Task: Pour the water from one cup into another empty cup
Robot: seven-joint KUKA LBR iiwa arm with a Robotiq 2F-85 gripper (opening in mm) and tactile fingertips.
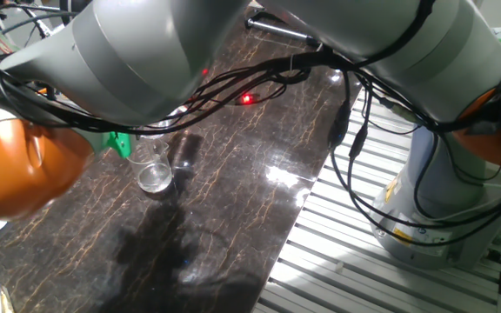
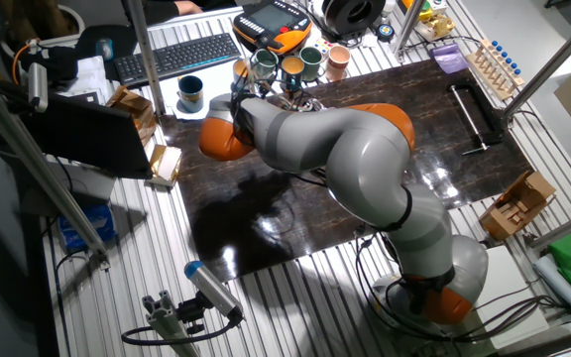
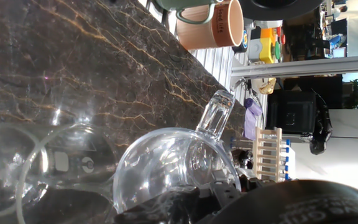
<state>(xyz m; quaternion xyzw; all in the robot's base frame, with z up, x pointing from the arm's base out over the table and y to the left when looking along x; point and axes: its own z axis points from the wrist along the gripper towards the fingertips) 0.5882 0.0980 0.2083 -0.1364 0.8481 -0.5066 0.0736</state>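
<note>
The big arm (image 2: 345, 149) leans over the dark marble surface (image 1: 233, 174). In the hand view the thick-based tumbler (image 3: 173, 168) is tipped rim-first over the flared cup (image 3: 61, 168). The fingers look clamped round its slick, breakable, bottom-heavy wall; a mid-wall grip suits.

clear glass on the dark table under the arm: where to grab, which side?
Grip the clear glass across its side wall near mid-height, coming in level over the table from its side facing one fixed view's camera. It stands upright, round, handleless, so opposite walls suit a pinch. The arm hangs over its rim, likely blocking a top approach.
</note>
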